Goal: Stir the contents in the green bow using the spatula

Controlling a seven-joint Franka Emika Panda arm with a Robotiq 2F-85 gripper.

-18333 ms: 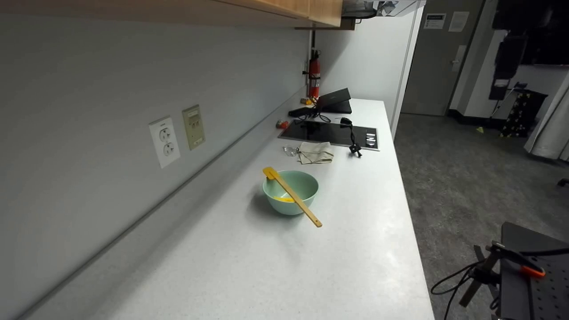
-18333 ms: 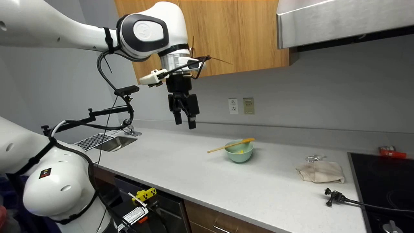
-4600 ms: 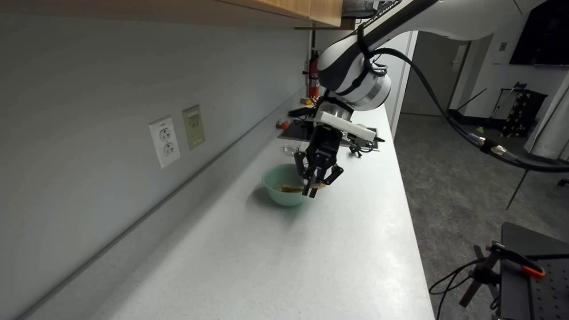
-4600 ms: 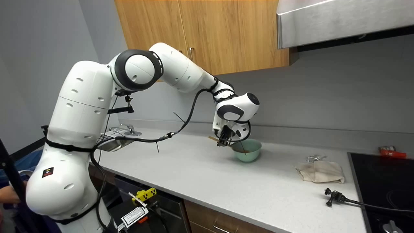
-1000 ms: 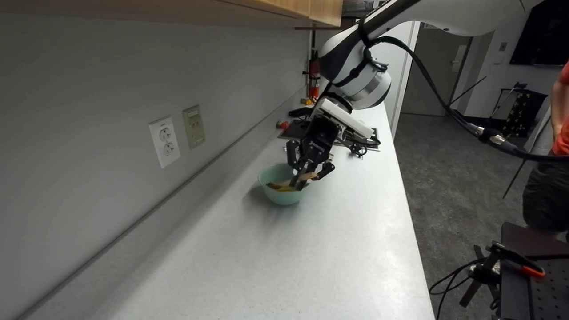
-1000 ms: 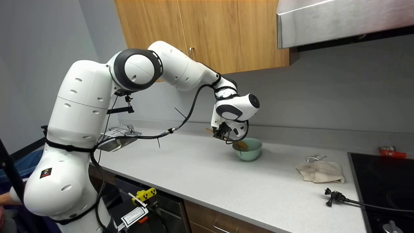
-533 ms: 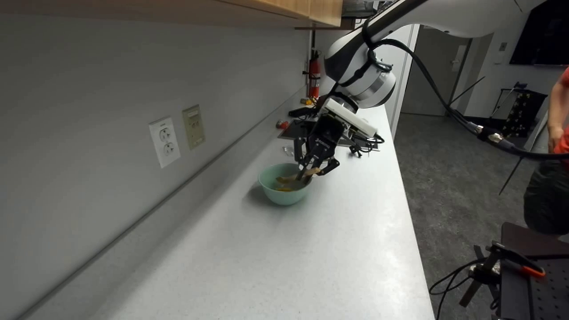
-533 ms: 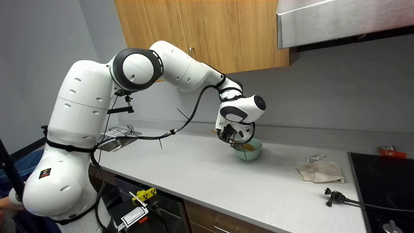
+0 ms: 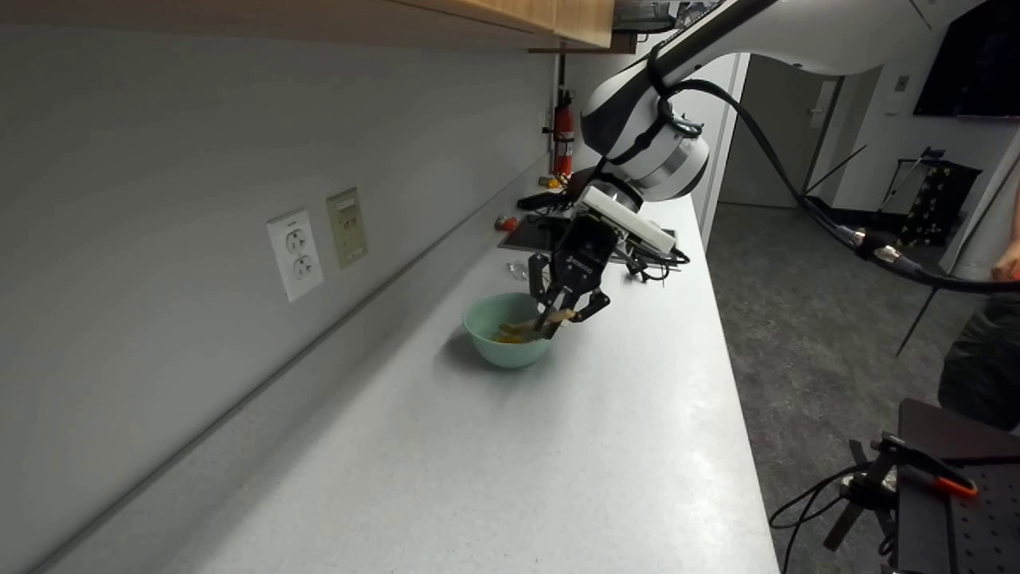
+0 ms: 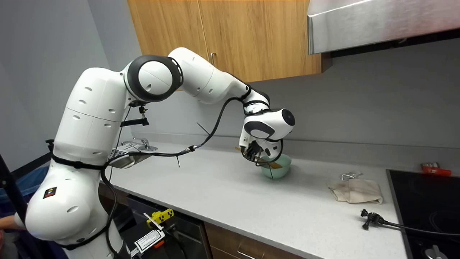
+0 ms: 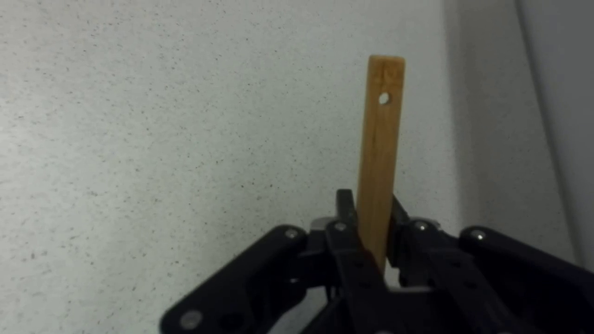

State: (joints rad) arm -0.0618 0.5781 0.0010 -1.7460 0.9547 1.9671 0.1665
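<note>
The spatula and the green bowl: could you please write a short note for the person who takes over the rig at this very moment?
Tool: closed on the wooden-handled spatula, gripping it by the flat handle, whose holed end sticks out.
Spatula: slanted, its lower end inside the round pale-green bowl.
Bowl: upright on the white counter; yellow contents show inside.
Done: spatula gripped and in the bowl.
Left: probably more stirring; how well the contents are mixed, I cannot tell.
</note>
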